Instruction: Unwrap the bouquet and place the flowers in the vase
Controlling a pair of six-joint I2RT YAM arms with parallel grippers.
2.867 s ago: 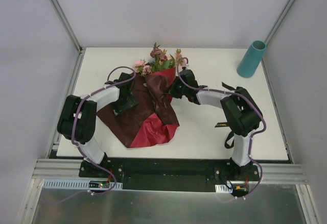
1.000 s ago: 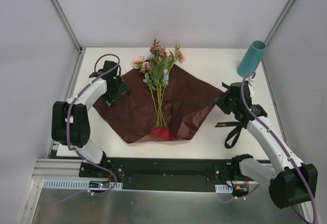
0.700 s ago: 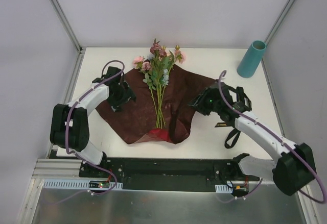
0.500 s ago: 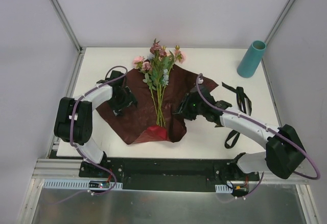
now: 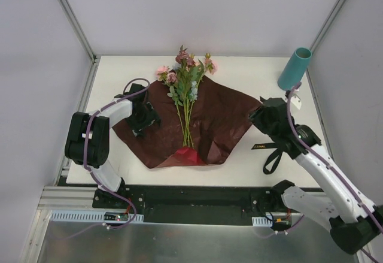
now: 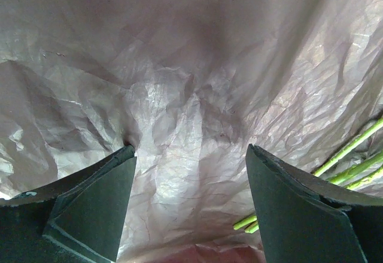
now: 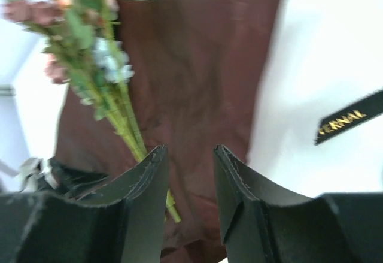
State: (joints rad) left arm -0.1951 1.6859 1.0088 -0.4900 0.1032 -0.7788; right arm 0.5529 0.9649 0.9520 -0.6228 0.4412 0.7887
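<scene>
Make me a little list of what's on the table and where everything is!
flowers: lying on the middle of the paper
paper: dark red, spread open
vase: teal, upright, far right corner, no flowers inside
ribbon: black, loose, on the table right of the paper
left tool: open, over the paper's left part
right tool: open, empty, near the paper's right corner

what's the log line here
wrap: spread open | flowers: on wrap | left pincer: open over wrap | right pincer: open at wrap's corner | vase: upright
</scene>
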